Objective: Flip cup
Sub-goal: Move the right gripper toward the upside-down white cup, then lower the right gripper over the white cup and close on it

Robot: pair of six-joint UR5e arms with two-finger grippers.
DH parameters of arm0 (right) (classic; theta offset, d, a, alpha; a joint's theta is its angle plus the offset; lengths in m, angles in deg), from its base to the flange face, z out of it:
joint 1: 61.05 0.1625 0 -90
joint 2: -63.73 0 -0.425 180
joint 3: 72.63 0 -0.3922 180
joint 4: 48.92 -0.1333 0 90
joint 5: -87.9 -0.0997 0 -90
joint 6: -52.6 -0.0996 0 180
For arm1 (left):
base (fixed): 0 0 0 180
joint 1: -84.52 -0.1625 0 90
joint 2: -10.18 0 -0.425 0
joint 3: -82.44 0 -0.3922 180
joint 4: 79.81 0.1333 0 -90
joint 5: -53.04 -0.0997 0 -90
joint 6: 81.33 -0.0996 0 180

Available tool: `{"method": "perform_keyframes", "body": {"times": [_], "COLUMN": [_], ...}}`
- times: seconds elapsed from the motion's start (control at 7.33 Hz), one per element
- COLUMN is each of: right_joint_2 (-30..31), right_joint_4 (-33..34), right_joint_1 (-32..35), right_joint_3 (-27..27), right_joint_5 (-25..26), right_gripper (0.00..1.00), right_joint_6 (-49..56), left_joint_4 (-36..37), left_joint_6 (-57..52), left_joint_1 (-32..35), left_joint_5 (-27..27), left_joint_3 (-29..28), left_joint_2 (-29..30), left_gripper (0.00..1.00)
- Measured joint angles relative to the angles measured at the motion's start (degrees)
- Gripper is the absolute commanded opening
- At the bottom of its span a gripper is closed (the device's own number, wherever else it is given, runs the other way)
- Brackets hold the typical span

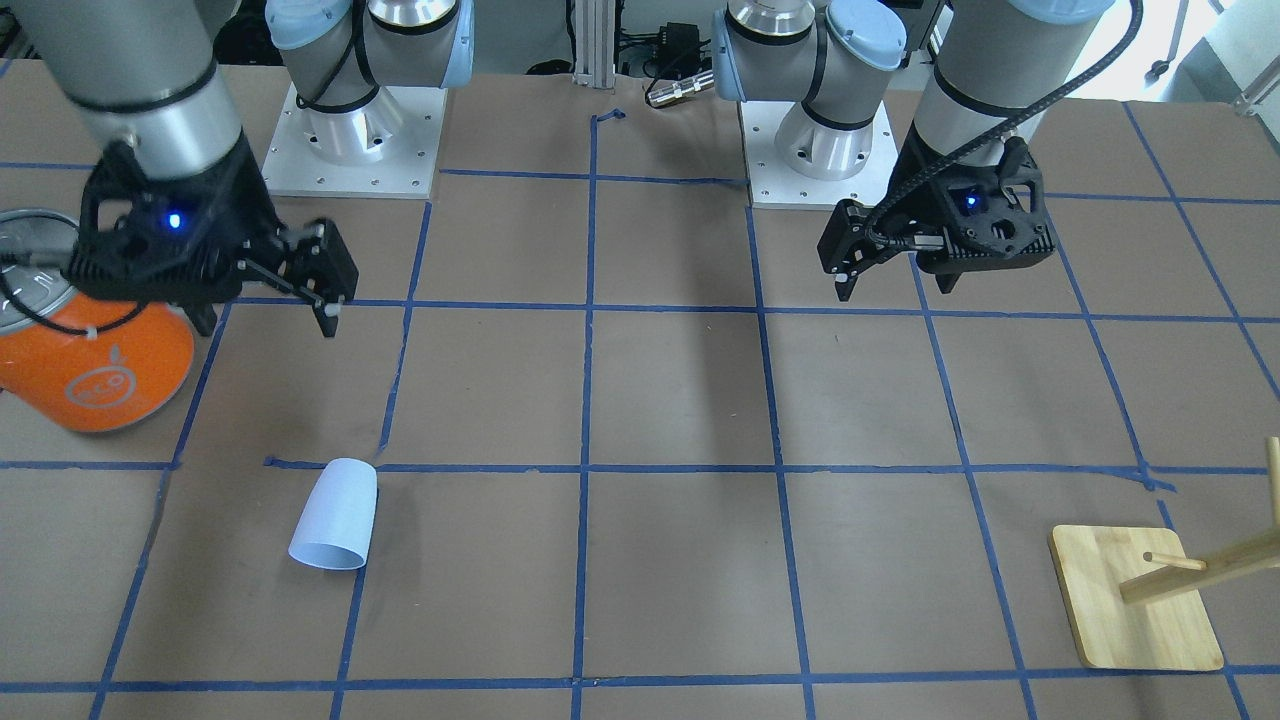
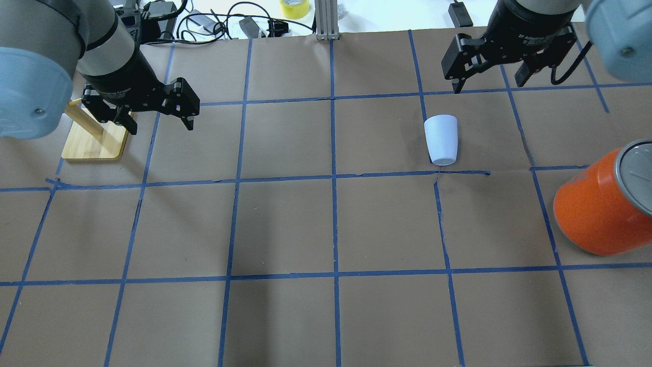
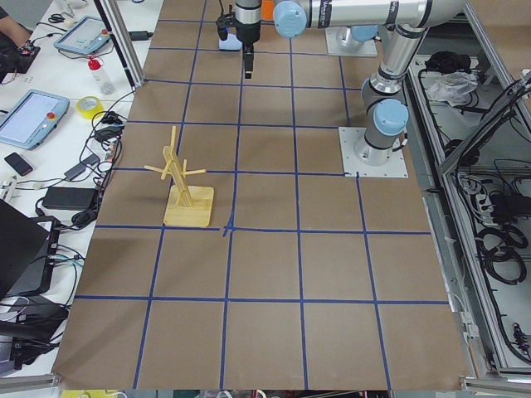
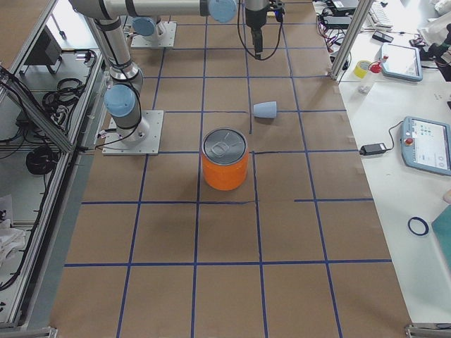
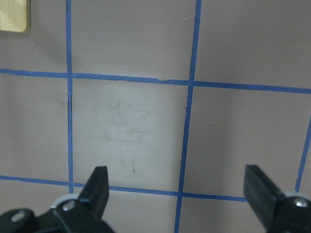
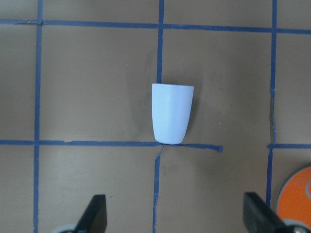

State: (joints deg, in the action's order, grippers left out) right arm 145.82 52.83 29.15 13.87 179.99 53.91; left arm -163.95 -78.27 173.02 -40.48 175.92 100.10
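The pale blue-white cup (image 2: pixel 441 139) lies on its side on the brown paper table, with its wide mouth pointing away from the robot's base. It also shows in the front view (image 1: pixel 335 515), the right side view (image 4: pixel 266 110) and the right wrist view (image 6: pixel 171 113). My right gripper (image 2: pixel 488 79) is open and empty. It hangs above the table beyond the cup and touches nothing; it also shows in the front view (image 1: pixel 265 315). My left gripper (image 2: pixel 160 124) is open and empty, far from the cup, beside the wooden stand.
A large orange can (image 2: pixel 601 209) with a silver lid stands at the table's right side, near my right arm. A wooden peg stand (image 2: pixel 94 140) on a square base is beyond my left arm. Blue tape lines grid the table.
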Motion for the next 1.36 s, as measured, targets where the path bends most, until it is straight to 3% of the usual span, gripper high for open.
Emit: {"method": "perform_keyframes", "body": {"times": [0.55,0.95,1.36], "right_joint_2": [-16.0,-20.9,-23.3], "right_joint_4": [12.1,20.9,25.1], "right_joint_1": [-2.4,-2.6,-2.7], "right_joint_3": [0.9,5.0,6.3], "right_joint_5": [-0.7,-1.0,-1.0], "right_gripper": [1.00,1.00,1.00], "right_joint_6": [-1.4,-3.5,-3.4], "left_joint_4": [0.0,0.0,-0.1], "left_joint_6": [0.1,-0.1,-0.1], "left_joint_1": [0.0,0.1,0.1], "left_joint_5": [0.0,-0.1,-0.1], "left_joint_3": [0.0,0.0,0.0], "left_joint_2": [0.0,0.1,0.2], "left_gripper": [1.00,1.00,1.00]}}
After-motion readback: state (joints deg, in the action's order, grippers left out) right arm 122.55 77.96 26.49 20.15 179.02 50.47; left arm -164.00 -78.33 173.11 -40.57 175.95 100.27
